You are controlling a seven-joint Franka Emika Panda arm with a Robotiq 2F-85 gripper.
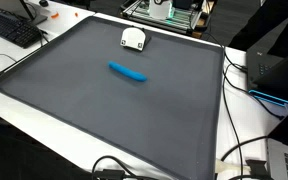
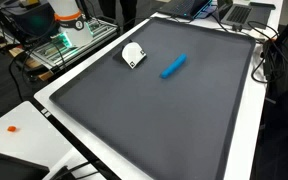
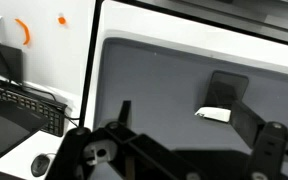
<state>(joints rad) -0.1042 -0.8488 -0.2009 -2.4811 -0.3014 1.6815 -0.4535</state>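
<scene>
My gripper [image 3: 174,102] shows only in the wrist view. Its two dark fingers are spread wide apart with nothing between them, high above a dark grey mat [image 3: 154,70]. A small white shape [image 3: 212,113] shows by the inner side of one finger; I cannot tell what it is. In both exterior views a blue elongated object [image 1: 127,72] [image 2: 173,66] lies on the mat [image 1: 104,110] [image 2: 154,120]. A small white object [image 1: 133,39] [image 2: 133,54] lies near it, close to the mat's edge. The arm shows in part at the edge of both exterior views.
The mat lies on a white table [image 1: 254,130] [image 2: 24,125]. A black keyboard [image 1: 14,30] [image 3: 24,105] lies beside it. Small orange items [image 3: 24,32] [image 2: 12,128] lie on the white surface. Cables [image 1: 246,150], a laptop [image 2: 246,12] and a metal rack [image 2: 69,40] crowd the edges.
</scene>
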